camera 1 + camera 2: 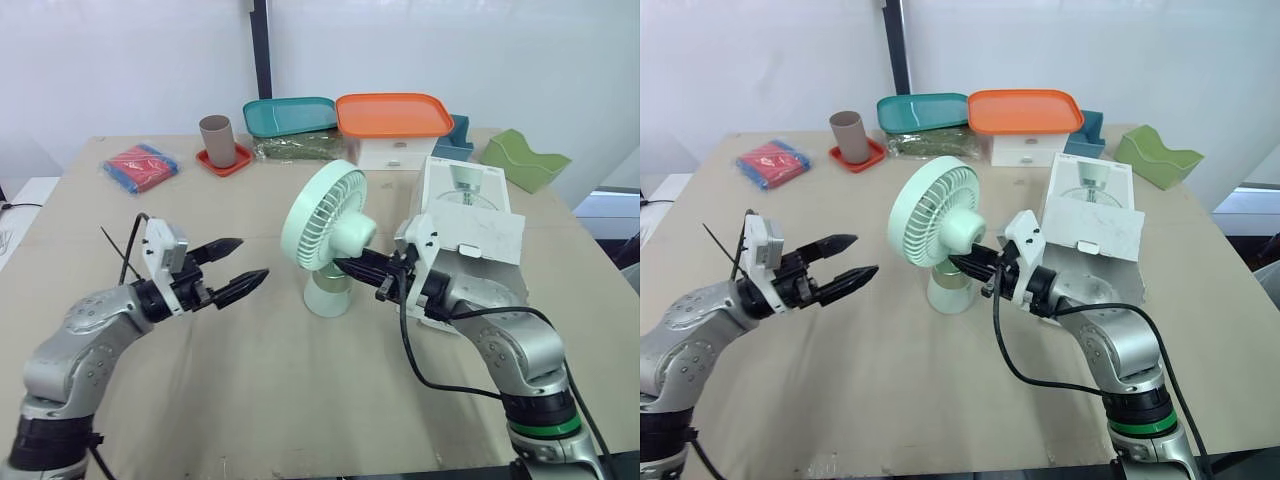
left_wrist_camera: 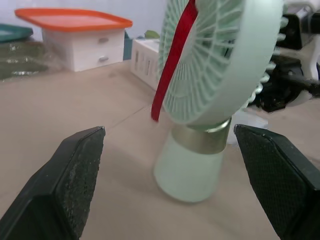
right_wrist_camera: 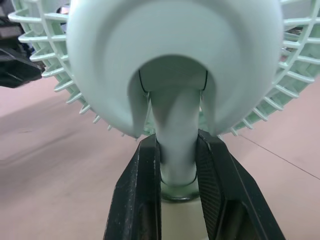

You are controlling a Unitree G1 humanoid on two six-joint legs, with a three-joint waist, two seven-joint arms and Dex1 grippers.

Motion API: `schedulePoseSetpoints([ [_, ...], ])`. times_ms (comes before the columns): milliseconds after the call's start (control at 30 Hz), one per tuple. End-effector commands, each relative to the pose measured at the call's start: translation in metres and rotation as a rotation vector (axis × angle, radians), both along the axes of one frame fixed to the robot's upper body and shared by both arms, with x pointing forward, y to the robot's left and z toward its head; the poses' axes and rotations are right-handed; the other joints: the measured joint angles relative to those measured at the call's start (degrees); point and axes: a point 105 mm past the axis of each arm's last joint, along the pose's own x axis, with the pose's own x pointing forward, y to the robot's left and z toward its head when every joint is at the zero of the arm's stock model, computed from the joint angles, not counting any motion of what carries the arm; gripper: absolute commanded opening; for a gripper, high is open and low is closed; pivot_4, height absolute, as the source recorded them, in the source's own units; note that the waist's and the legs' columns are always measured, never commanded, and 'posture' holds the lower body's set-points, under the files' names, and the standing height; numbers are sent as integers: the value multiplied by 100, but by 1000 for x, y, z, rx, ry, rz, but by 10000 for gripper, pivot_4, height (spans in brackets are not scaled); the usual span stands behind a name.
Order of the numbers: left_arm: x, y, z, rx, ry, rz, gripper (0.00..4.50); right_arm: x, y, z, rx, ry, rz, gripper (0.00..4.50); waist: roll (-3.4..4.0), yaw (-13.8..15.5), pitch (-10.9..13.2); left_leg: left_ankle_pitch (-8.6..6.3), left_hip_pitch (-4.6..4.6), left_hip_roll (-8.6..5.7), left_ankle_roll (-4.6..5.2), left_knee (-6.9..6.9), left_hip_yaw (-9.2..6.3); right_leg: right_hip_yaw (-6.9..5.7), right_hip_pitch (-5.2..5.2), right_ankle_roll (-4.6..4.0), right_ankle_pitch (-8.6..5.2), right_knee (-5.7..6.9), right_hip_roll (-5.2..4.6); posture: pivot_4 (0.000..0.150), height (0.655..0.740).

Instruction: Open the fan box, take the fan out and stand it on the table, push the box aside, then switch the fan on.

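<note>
One pale mint-green plastic desk fan [image 1: 325, 225] is standing upright on its round base in the middle of the frame, on the tan wooden table [image 1: 300, 400]. One white cardboard fan box [image 1: 470, 215] is lying flat to the right of centre, just behind the right arm's wrist and clear of the fan.

Two grippers are showing. The right gripper [image 1: 345, 268] is reaching in from the right of the frame, and its two black fingers [image 3: 137, 190] are clamping the fan's slim neck between them, just under the domed back of the fan head. The left gripper [image 1: 250, 258] is hanging at centre left with its two fingers [image 2: 75, 175] spread wide apart, holding nothing. It is pointing at the fan's grille but sitting apart from it, with bare table between. One red ribbon [image 2: 172, 60] is hanging down the front of the grille.

Along the top of the frame, two plastic trays are resting side by side, one teal tray [image 1: 290, 115] and one orange tray [image 1: 392, 113]. One brown cup [image 1: 217, 140] is standing to their left, and one red and blue packet [image 1: 140, 167] is lying at the upper left.
</note>
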Motion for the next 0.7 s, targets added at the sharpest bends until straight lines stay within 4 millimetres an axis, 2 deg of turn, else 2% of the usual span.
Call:
schedulePoseSetpoints([
  [33, -4, 12, -8, 69, 4, 12, 43971, -11, 1, 17, 17, -91, 137, 4188, 0, -2, 0, 0, -1, 0, 0, 0, -1, 0, -1, 0, 0, -1, 0, 1500, 7400],
  [133, -2, 18, -20, 113, 1, 56, 43971, -21, 5, 21, 15, -122, 265, 4188, 3, -1, 3, -1, 0, 1, 2, -2, 1, 0, -2, -2, -1, -1, 0, 1500, 7400],
  [233, -7, 10, -28, 127, 1, 35, 43971, -34, 10, 25, 2, -125, 415, 4188, 3, 0, 4, -1, -1, 3, 2, -3, 1, 0, -3, -3, -1, -1, 1, 1500, 7400],
  [533, -31, -10, -44, 164, 54, -104, 43971, -50, 17, 18, -97, -128, 626, 4188, 3, -2, 4, -2, -1, 5, 2, -3, 0, -3, -3, -4, 0, -2, -1, 1500, 7400],
  [600, -35, -14, -45, 171, 62, -135, 38752, -50, 19, 14, -100, -125, 645, 4188, 2, -2, 4, -2, -1, 5, 2, -3, -1, -3, -3, -4, 0, -2, -1, 1500, 7400],
  [633, -37, -16, -46, 172, 66, -150, 38054, -50, 19, 12, -101, -124, 653, 4188, 2, -2, 4, -1, -1, 5, 2, -2, 0, -3, -2, -4, 0, -2, 0, 1500, 7400],
  [700, -38, -18, -47, 175, 67, -163, 29978, -50, 20, 9, -101, -121, 663, 4188, 3, -2, 4, -1, -1, 5, 2, -2, 0, -3, -2, -4, 0, -2, 0, 1500, 7400],
])
